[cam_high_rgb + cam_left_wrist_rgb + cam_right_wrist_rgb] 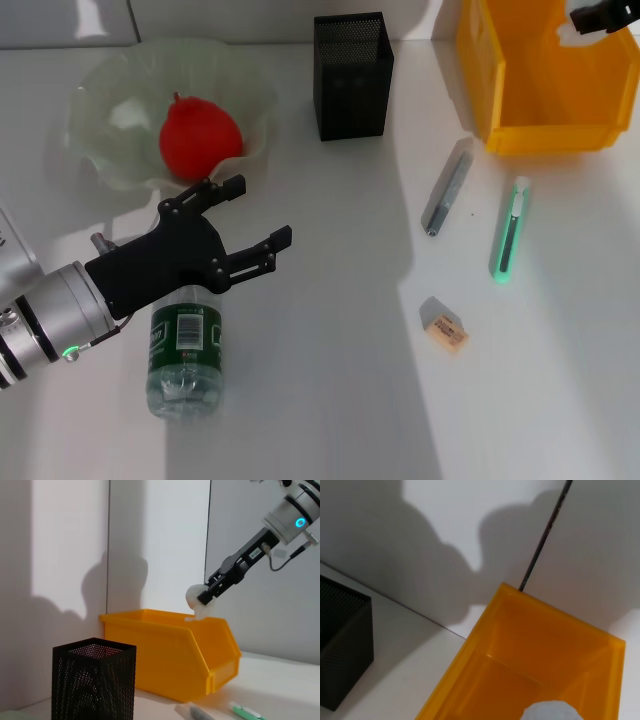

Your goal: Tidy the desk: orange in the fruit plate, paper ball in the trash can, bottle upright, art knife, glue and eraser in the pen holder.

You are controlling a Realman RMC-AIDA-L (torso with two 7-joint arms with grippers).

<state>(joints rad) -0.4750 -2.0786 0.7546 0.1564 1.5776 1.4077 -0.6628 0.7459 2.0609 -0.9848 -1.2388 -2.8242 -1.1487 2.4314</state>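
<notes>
Yellow-orange bin (545,135); black mesh pen holder (352,75); pale green translucent plate (110,90) – red-orange fruit (198,136) on it; green bottle (186,355), white-printed label; grey glue stick (447,186); green-and-white knife (510,229); white paper ball (196,600); white desk (330,380)

No wording can be made out anywhere. The bottle (185,350) lying on the tabletop (330,400) has a dark green label with a white panel that looks like a barcode and fine print, too small to read. The eraser (444,325) carries a pale sleeve with faint marks, and a small white tag on the right arm (256,552) is equally illegible.
</notes>
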